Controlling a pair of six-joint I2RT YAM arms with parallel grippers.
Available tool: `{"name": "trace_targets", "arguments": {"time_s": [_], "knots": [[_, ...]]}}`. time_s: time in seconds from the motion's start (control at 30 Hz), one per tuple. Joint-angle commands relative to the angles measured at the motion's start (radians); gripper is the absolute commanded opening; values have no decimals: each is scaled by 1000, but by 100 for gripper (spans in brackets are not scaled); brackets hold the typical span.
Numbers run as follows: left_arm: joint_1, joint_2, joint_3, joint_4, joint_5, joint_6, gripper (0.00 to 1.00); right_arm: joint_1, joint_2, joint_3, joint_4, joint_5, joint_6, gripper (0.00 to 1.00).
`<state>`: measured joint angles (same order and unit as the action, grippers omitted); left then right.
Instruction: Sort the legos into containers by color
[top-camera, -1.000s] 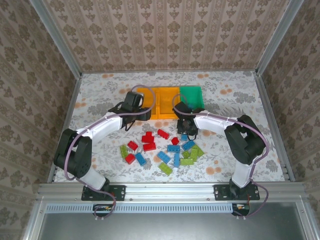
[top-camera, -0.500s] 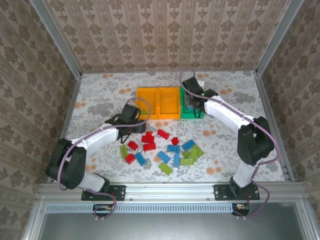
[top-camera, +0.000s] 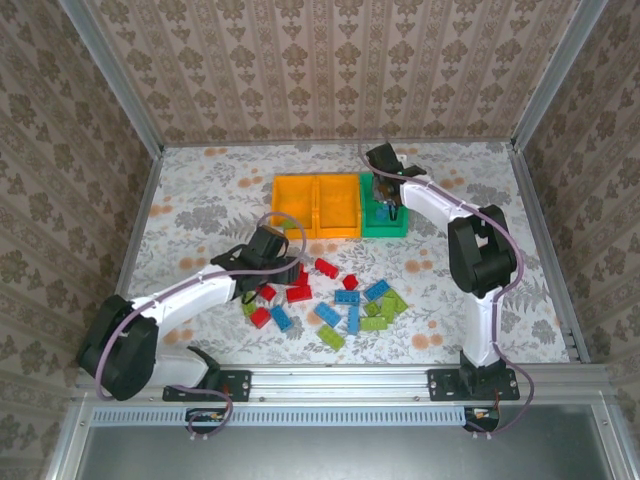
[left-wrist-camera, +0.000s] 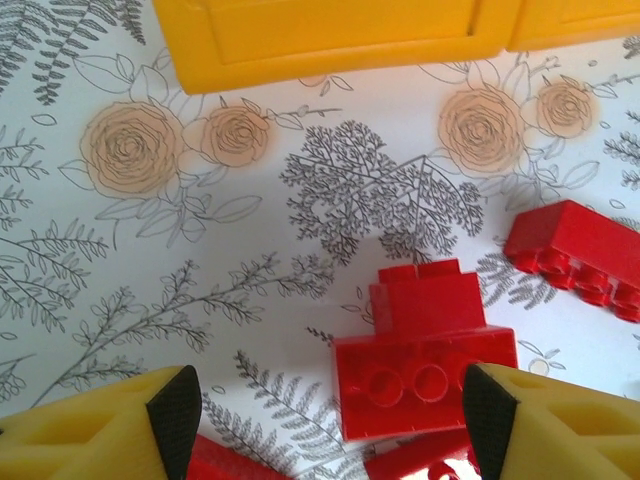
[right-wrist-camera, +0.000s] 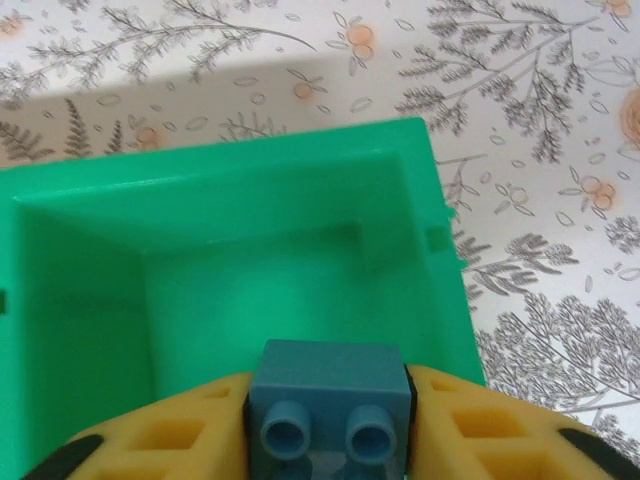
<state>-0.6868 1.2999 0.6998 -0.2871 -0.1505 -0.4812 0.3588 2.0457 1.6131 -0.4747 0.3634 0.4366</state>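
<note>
My right gripper (right-wrist-camera: 330, 440) pinches a blue brick (right-wrist-camera: 328, 385) at the lower centre of its wrist view, directly over the green bin (right-wrist-camera: 250, 290). My left gripper (left-wrist-camera: 325, 405) gapes wide over a red brick (left-wrist-camera: 425, 380), whose long axis runs finger to finger.

Bright, even light; soft shadows.

Light is being bounced off the shiny plastic of the red brick (left-wrist-camera: 420, 350) and orange bin (left-wrist-camera: 330, 30). The blue brick (right-wrist-camera: 330, 395) and green bin (right-wrist-camera: 250, 230) are being seen as duller plastic. The worktop (left-wrist-camera: 300, 150) is being covered by a matt flowery sheet.
</note>
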Motion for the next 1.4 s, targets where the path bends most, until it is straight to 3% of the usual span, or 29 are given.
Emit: {"name": "trace_targets", "arguments": {"time_s": [0.0,0.1,0.2,0.5,0.63,0.87,1.37], "knots": [[-24,-28,-26,-39,-38,-38,74,5,12,43,-31,-11,-31,48],[-42,-35,-28,-34,-34,-36,74,5,-4,29,-36,-19,-29,55],[-65,-36,-18,-15,-9,-21,74,6,-46,0,-34,-38,-10,70],[-168,60,63,57,58,259,80,8,-282,-240,44,-82,19,81],[-182,142,108,56,58,324,82,-1,-346,-322,29,-76,-4,82],[-210,258,183,68,84,324,86,-22,-417,-428,36,-64,-6,84],[-217,407,271,54,35,323,87,-47,-465,-494,39,-67,-3,85]]}}
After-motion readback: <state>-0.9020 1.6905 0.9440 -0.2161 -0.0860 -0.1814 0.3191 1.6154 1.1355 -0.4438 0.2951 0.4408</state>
